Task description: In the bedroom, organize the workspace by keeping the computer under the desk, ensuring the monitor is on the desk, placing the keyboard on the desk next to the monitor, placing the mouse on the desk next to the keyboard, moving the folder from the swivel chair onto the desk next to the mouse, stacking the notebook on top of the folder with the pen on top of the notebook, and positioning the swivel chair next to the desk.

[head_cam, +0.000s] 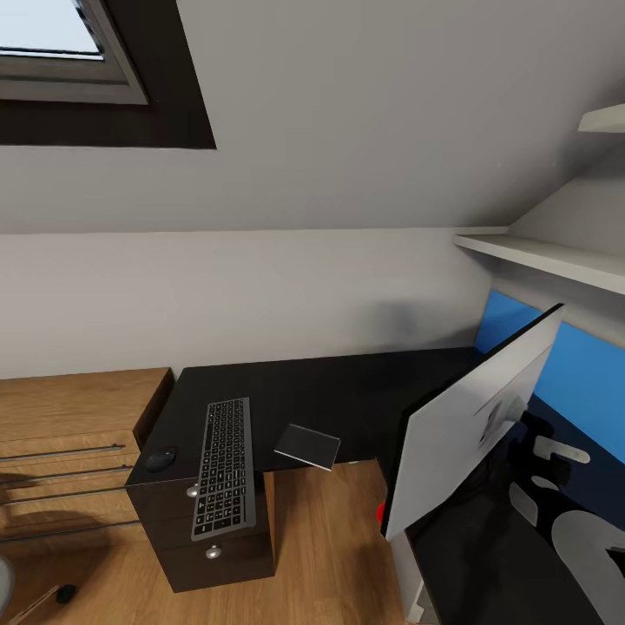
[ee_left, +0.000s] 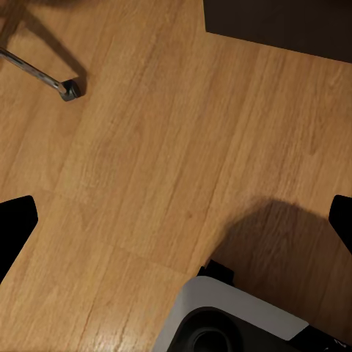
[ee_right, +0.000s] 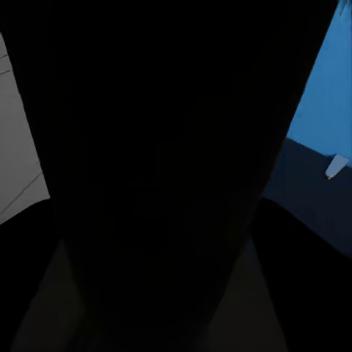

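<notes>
Over by the sloped grey wall, the long black matte L-shaped desk (head_cam: pixel 347 391) runs from the corner toward four o'clock, with its bright blue back panel (head_cam: pixel 521 323) at about three. One wide flat monitor (head_cam: pixel 464 425), white back facing me, leans tilted over the desk's right wing. A single small dark grey notebook (head_cam: pixel 307 446) lies flat at the desk's front edge, its corner poking past the edge.

At seven o'clock stands one black drawer cabinet (head_cam: pixel 204 542) with two round silver knobs showing. On its top lies one slim keyboard with dark grey keys in a silver-grey frame (head_cam: pixel 224 467), running lengthwise front to back, and just beside it at nine o'clock one small rounded black mouse (head_cam: pixel 160 459), apart from the keyboard. A light wooden drawer chest (head_cam: pixel 74 434) with several thin metal rails sits further left.

In the left wrist view, the left gripper (ee_left: pixel 176 227) is spread wide, its black fingertips (ee_left: pixel 16 224) apart over light wood plank floor (ee_left: pixel 147 161), grasping nothing; a metal chair leg with a castor (ee_left: pixel 70 89) shows there. The right wrist view is almost wholly dark, so I cannot tell the right gripper's state.
</notes>
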### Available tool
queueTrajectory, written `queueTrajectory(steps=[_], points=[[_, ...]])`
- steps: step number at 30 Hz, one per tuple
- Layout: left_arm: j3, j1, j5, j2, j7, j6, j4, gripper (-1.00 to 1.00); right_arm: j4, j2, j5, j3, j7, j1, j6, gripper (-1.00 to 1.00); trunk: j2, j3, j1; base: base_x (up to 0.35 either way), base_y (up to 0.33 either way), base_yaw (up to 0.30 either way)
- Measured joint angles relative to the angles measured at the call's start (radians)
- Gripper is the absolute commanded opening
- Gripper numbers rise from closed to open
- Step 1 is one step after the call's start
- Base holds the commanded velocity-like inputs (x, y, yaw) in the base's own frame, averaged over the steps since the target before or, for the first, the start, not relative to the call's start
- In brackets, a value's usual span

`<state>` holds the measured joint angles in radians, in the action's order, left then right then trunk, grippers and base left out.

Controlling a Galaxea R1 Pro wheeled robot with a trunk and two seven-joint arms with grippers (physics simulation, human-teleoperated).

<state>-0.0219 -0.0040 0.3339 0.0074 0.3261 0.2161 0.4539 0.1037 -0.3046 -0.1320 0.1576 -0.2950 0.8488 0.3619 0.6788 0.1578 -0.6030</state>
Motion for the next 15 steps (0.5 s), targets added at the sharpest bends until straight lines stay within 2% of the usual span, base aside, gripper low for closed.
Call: queueTrajectory(steps=[15], points=[[0.0, 0.0, 0.0, 0.0, 0.0, 0.001, 0.0, 1.0, 0.001, 0.001, 0.001, 0.001, 0.001, 0.0, -0.003, -1.0, 0.0, 0.0, 0.0, 0.0, 0.0, 0.0]])
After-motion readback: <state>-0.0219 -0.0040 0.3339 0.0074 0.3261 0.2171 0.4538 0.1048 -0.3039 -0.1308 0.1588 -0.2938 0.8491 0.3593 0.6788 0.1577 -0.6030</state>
